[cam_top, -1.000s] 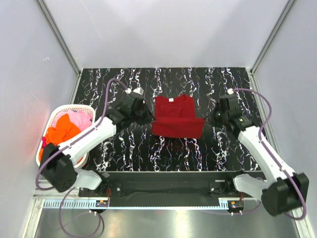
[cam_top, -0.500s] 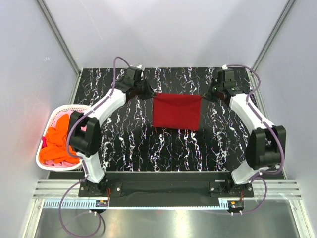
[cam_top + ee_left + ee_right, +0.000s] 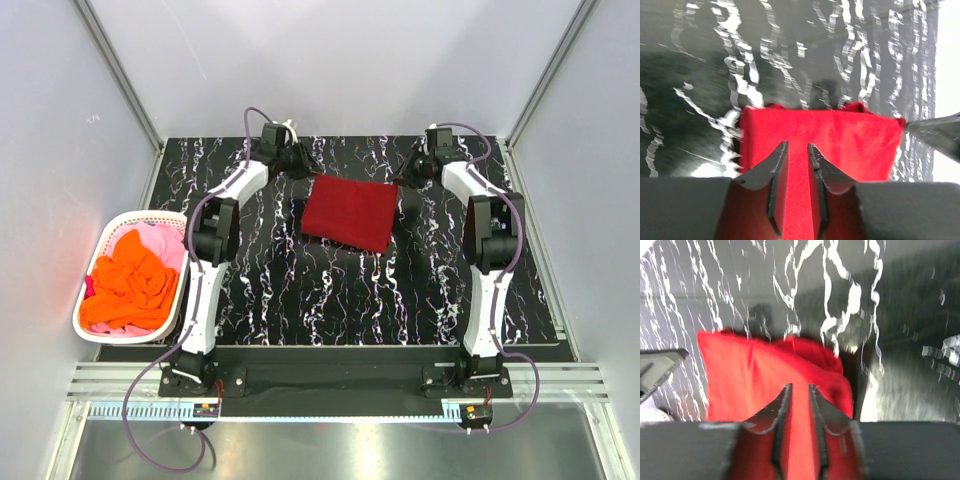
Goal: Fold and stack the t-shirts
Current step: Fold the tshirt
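A dark red t-shirt [image 3: 348, 213] lies folded into a slightly skewed rectangle at the far middle of the black marbled table. My left gripper [image 3: 305, 165] hovers at its far left corner and my right gripper [image 3: 405, 172] at its far right corner. In the left wrist view the left gripper [image 3: 797, 145] stands narrowly open over the red cloth [image 3: 840, 135], nothing pinched. The right gripper [image 3: 800, 386] is likewise slightly open above the shirt [image 3: 740, 375]. More t-shirts, orange [image 3: 135, 280] and pink [image 3: 165, 238], are heaped in the basket.
A white plastic basket [image 3: 130, 217] sits at the table's left edge. Both arms stretch straight from their bases to the far side of the table [image 3: 330, 300]. Grey walls close in the back and sides.
Both grippers carried the shirt's near edge up and over to the far side, folding it in half. Their jaws, shut on the cloth before, have now parted.
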You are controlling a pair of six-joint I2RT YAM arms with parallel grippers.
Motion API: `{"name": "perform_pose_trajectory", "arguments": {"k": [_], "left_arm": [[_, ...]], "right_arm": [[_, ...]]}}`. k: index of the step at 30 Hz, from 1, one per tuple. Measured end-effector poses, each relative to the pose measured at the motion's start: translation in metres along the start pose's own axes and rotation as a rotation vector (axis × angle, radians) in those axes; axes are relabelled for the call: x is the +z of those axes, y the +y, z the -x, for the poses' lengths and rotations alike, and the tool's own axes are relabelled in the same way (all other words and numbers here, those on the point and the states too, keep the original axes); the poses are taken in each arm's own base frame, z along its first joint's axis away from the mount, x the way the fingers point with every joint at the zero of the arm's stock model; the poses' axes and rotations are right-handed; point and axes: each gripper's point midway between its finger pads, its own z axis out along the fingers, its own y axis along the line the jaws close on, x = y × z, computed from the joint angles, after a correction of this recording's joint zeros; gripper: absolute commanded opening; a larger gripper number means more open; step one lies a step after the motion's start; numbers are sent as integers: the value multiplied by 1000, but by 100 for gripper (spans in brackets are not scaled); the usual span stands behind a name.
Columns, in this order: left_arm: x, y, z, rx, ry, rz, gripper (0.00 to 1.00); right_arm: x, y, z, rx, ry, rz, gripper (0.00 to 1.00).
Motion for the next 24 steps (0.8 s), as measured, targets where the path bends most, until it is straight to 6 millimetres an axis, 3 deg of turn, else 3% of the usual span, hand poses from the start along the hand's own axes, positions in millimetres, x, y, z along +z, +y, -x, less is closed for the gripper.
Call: {"name": "perform_pose_trajectory", "arguments": {"k": [1, 2, 3, 7, 11, 16, 22, 24], "left_arm": [[3, 8, 1, -8, 3, 4, 27], [3, 15, 3, -14, 3, 10, 27], [0, 21, 6, -24, 1, 18, 27], [-19, 39, 22, -37, -25, 35, 27], [-48, 43, 20, -44, -20, 47, 21], [-73, 0, -21, -7, 50, -3, 20], [-92, -60, -93, 90, 153, -63, 23], [-94, -68, -113, 109, 177, -76, 23]], "right_arm": [[5, 0, 5, -2, -4, 9, 31], [8, -1, 11, -2, -11, 16, 44], [9, -3, 14, -1, -14, 19, 47], [1, -8, 15, 1, -15, 27, 47], [-18, -11, -5, 16, 30, 42, 42], [-39, -4, -40, 8, 102, 81, 23], [-43, 4, -54, 5, 146, 118, 22], [-39, 7, -51, 9, 151, 135, 22]]}}
